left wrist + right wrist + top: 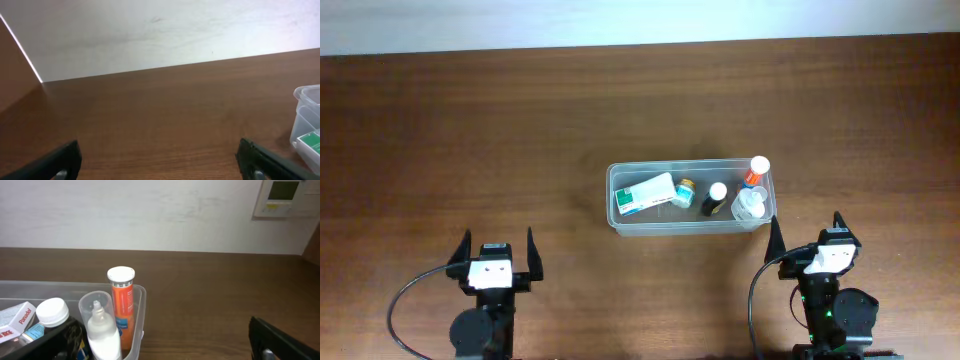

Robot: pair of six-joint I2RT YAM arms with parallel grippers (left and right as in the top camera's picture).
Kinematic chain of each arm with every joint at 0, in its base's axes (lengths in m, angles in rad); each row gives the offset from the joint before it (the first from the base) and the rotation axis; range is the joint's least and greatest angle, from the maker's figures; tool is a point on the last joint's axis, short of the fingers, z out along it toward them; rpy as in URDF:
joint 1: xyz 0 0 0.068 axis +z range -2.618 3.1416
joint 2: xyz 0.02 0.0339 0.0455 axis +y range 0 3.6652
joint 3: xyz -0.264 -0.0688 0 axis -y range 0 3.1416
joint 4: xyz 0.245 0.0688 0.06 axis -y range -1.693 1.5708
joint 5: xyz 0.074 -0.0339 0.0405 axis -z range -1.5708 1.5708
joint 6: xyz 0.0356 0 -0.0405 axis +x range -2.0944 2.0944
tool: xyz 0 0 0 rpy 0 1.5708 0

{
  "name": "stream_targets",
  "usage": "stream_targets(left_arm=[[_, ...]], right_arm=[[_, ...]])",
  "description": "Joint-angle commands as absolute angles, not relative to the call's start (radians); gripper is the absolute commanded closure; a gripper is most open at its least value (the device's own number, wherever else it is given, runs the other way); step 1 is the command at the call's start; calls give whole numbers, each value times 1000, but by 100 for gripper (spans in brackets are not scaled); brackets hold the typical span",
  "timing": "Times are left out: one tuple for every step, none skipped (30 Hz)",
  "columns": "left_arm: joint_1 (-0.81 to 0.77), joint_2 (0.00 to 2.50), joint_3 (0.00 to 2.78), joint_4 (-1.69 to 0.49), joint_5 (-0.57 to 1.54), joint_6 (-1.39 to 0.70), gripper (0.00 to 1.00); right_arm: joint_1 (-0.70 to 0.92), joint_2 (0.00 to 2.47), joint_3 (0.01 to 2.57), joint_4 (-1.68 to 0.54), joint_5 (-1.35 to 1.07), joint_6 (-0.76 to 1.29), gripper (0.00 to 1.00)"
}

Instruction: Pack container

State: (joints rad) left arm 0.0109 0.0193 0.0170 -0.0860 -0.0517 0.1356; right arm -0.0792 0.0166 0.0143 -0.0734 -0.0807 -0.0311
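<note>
The clear plastic container (613,200) sits right of the table's centre. In it lie a green-and-white box (647,194), a small jar (685,190), a dark bottle with a white cap (716,198), an orange tube with a white cap (756,170) and a white bottle under a clear cap (750,205). My left gripper (500,255) is open and empty, well left of the container. My right gripper (808,235) is open and empty, just before the container's right front corner. The right wrist view shows the container's corner (141,292), the orange tube (121,305) and the white bottle (102,325).
The left wrist view shows my open fingers (160,167) over bare brown wood, with the container's end (306,95) at the right edge. A white wall runs along the table's far edge (640,45). A wall panel (282,197) shows in the right wrist view.
</note>
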Motion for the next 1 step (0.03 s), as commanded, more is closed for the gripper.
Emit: stream_targets(left_arm=[[10,12,14,-90,-37,152,1]], right_arm=[[-72,13,9,-75,-94,-38,2]])
